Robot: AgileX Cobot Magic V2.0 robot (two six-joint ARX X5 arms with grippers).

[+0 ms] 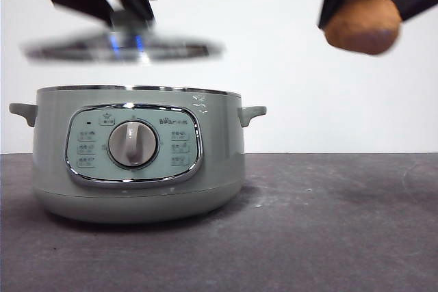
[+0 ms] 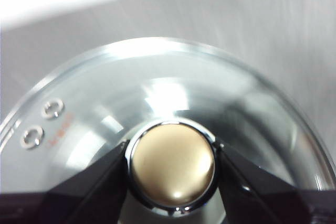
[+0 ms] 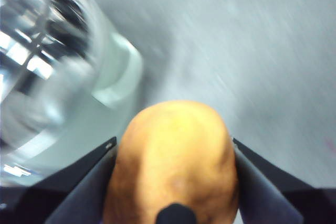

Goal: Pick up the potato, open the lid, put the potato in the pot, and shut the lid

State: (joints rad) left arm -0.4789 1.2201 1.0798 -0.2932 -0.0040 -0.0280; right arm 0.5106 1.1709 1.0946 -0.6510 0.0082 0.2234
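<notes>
Potato (image 1: 362,24) was aloft past the pot's (image 1: 137,162) side, clamped in my right gripper (image 3: 176,182) | left gripper (image 2: 170,166) pinched the lid's (image 1: 123,49) knob above the uncovered pot | pot sat on the counter (image 1: 328,230).

Both arms raised; left end effector (image 2: 170,169) and right end effector (image 3: 173,174) each clamped on a load

Lab-like setup: bare white wall (image 1: 287,46), grey tabletop (image 1: 328,223).

Lid (image 1: 123,49) above pot (image 1: 137,162) (potato (image 1: 363,24) high right).
</notes>
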